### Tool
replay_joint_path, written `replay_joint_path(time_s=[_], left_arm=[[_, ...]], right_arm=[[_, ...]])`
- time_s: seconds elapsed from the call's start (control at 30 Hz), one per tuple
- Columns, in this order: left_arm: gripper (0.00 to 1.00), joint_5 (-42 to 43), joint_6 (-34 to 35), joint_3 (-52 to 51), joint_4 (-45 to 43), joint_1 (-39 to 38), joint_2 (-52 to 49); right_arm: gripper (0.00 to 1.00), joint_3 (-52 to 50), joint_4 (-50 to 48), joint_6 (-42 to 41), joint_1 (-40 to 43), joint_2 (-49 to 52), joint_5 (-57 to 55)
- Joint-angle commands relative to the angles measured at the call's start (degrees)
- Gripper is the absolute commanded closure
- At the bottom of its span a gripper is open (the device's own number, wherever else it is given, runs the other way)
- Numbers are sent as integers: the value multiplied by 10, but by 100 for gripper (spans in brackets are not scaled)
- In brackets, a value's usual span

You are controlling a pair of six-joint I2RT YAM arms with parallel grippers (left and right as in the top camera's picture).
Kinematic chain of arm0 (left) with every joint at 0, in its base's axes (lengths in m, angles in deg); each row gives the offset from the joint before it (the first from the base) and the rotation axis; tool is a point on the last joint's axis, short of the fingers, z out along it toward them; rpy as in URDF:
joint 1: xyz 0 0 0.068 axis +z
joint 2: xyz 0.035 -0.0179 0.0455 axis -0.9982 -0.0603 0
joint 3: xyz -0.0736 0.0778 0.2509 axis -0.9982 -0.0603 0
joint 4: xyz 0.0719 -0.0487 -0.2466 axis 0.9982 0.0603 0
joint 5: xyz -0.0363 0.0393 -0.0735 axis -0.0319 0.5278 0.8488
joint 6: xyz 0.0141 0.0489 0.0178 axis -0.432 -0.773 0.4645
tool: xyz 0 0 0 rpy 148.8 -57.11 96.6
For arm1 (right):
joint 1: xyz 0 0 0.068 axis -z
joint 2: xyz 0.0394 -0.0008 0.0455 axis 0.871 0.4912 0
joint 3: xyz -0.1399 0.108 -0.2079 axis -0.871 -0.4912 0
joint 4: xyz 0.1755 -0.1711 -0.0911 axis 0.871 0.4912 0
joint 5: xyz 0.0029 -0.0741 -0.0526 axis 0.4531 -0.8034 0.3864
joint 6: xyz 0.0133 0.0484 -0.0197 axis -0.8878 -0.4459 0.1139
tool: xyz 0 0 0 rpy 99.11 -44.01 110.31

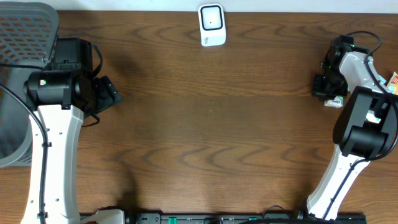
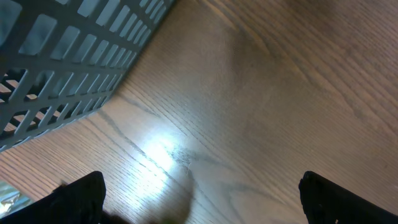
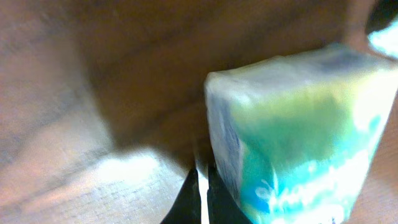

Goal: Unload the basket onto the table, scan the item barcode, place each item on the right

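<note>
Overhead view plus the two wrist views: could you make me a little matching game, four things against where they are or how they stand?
Things:
1. white scanner
2. grey basket
3. left gripper
4. right gripper

Descriptions:
A. fingers closed together, next to a green-and-blue packet
B. top middle of the overhead view, on the table
C. fingers spread wide apart
D. top left corner of the overhead view

Pairs: 1-B, 2-D, 3-C, 4-A.

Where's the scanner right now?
Overhead view: the white scanner stands at the table's far edge, roughly centred between left and right, with only bare wood around it.
</note>
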Motion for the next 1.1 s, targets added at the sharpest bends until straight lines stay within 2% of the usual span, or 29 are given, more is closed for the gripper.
replay_joint_path(time_s=[0.0, 0.17, 0.3, 0.77, 0.93, 1.07], left_arm=[[2, -5, 5, 2, 2, 3, -2], [2, -5, 5, 2, 2, 3, -2], [2, -5, 5, 2, 2, 3, -2], [2, -5, 5, 2, 2, 3, -2], [3, -5, 5, 2, 2, 3, -2], [2, -5, 5, 2, 2, 3, -2]], right_arm=[[99, 43, 30, -9, 1, 2, -18], [99, 97, 115, -39, 1, 2, -62], [99, 101, 150, -40, 0, 2, -17], [99, -9, -14, -28, 5, 3, -36], [99, -4, -28, -44, 15, 2, -97], [99, 25, -13, -47, 24, 0, -90]])
